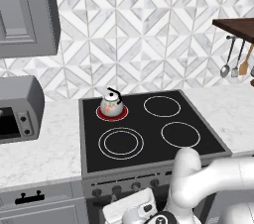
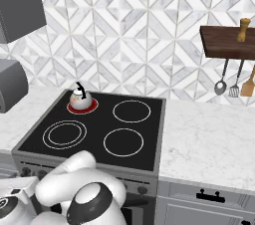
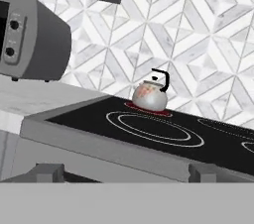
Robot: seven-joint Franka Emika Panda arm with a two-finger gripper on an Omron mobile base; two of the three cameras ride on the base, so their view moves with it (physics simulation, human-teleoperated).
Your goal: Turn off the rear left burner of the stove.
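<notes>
While the arm is crouching low in front of the appliance, the marble bench (image 1: pixel 54 134) is flanking the stove (image 1: pixel 149 134), a black glass cooktop in a grey frame with a row of dark round knobs (image 1: pixel 117 188) along its front panel. The toaster oven (image 1: pixel 17 109) is sitting to its left. The rear left burner (image 1: pixel 112 112) is glowing red at the far left corner of the glass, under a small kettle (image 1: pixel 111 102). The gripper (image 1: pixel 130 208) is hanging just before the knob row, jaws spread wide and holding nothing; the knobs are lying directly ahead of the jaws, likely the next reach.
</notes>
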